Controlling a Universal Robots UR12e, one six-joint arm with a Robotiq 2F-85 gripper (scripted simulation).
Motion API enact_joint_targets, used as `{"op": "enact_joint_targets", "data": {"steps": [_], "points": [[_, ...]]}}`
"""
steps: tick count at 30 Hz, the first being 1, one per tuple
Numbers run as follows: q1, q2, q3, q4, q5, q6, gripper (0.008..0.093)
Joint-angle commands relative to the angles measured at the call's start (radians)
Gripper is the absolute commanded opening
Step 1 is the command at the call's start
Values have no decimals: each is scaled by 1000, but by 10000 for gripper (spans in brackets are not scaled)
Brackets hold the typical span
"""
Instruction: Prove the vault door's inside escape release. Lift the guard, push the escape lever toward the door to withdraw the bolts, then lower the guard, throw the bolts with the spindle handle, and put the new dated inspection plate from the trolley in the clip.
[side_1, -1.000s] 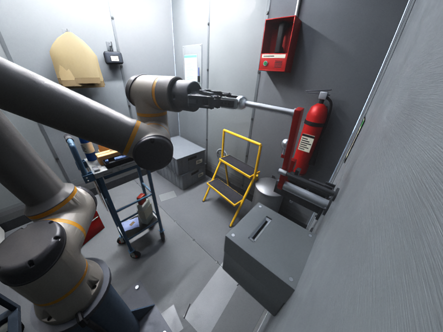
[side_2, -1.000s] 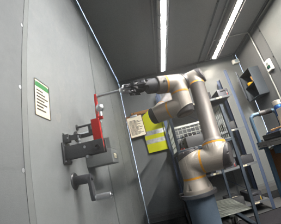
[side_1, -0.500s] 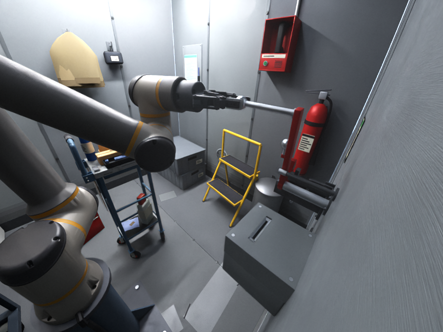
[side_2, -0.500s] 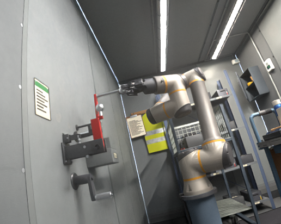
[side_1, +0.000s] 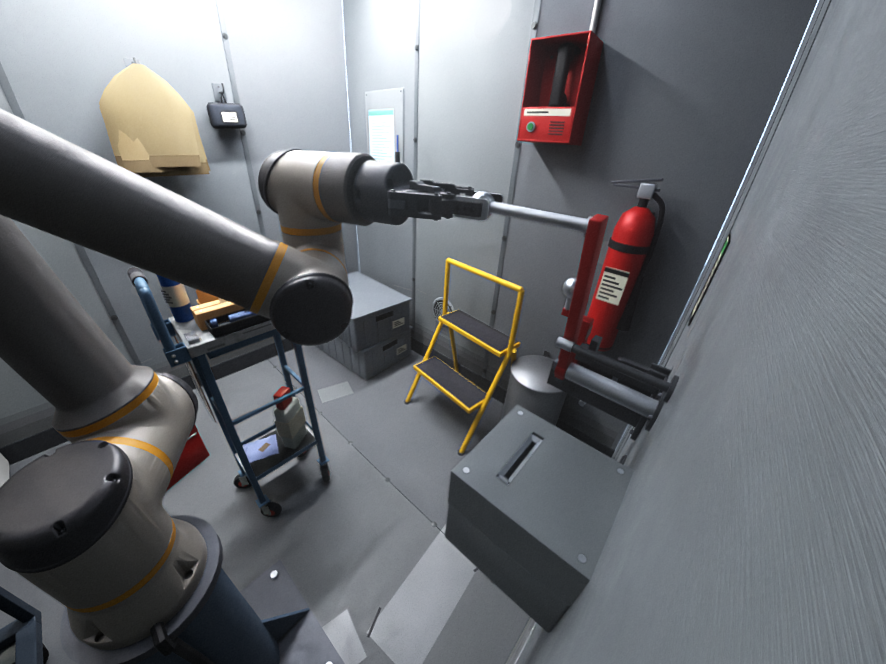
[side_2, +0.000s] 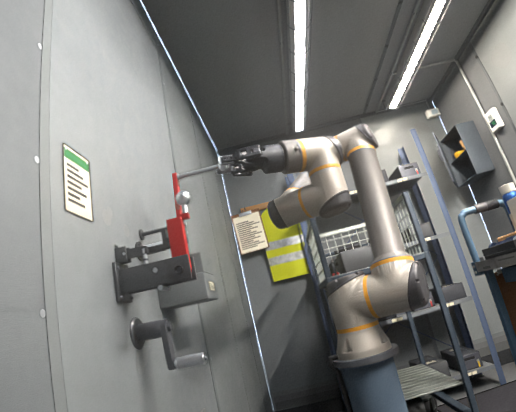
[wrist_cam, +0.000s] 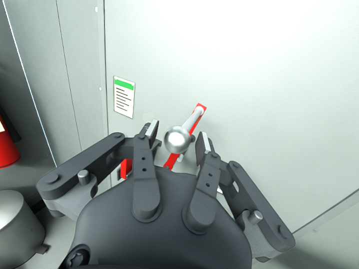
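On the vault door, the red guard (side_1: 588, 279) stands raised upright above the bolt housing (side_2: 150, 274). A steel rod with a ball end (wrist_cam: 176, 140) sticks out from the guard's top into the room. My gripper (wrist_cam: 177, 136) is open around that ball end, holding nothing. The escape lever's small knob (side_2: 183, 197) shows beside the guard. The spindle handle (side_2: 167, 345) hangs below the housing. The trolley (side_1: 229, 372) stands on the left by my arm, with items on its top shelf; I cannot pick out the inspection plate.
A grey box with a slot (side_1: 533, 501) is mounted above the floor by the guard. A yellow step stool (side_1: 468, 350) and a fire extinguisher (side_1: 622, 268) stand beyond the guard. A metal bin (wrist_cam: 17, 229) is below my wrist.
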Motion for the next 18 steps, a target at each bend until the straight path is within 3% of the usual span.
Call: {"op": "enact_joint_targets", "data": {"steps": [1, 8, 18], "points": [[0, 0, -1, 0, 0, 0, 580], [0, 0, -1, 0, 0, 0, 580], [0, 0, -1, 0, 0, 0, 380]]}}
